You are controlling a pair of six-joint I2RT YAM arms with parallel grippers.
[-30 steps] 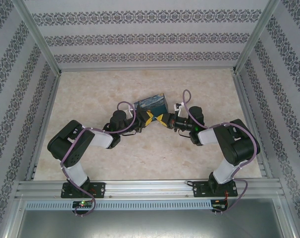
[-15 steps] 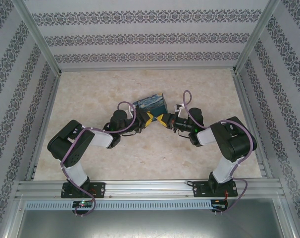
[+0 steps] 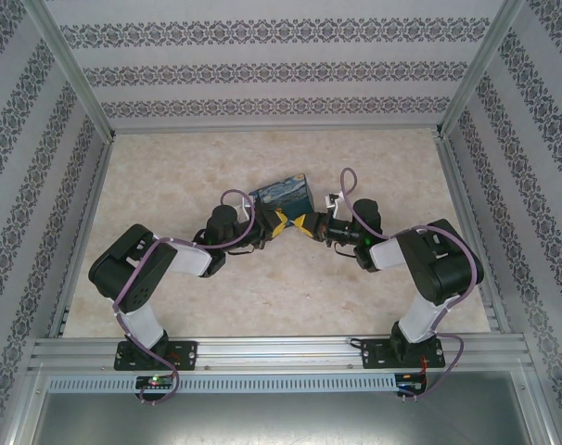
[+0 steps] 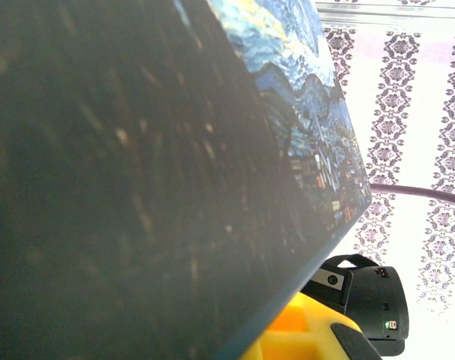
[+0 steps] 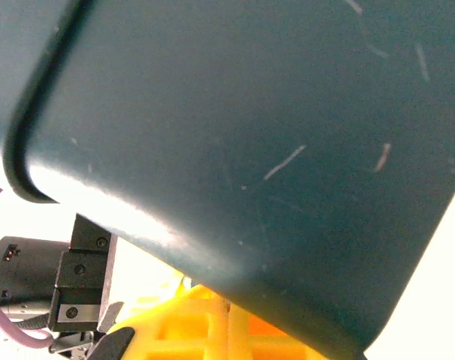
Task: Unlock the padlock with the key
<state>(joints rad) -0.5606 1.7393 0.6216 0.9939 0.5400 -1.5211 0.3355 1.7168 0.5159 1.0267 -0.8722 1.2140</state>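
Two arms work on one table, each with one gripper, and there is one painted box. The box lies near the middle of the table, a little toward the far edge. The left gripper and the right gripper meet tip to tip just beside the box's near side, their yellow-and-black fingers almost touching.

Both grippers are clenched. Whether either has anything between its fingers cannot be told. The padlock and the key are too small to make out where the fingertips meet, so their place cannot be given.

From the left wrist, the box looms close, dark side toward the camera and the blue-yellow lid along its upper right edge. From the right wrist, a dark teal surface sits right against the lens, with a yellow finger below it.

Against a second ago, the right arm's elbow has shifted slightly leftward. The box, the left arm and both grippers lie as they did.
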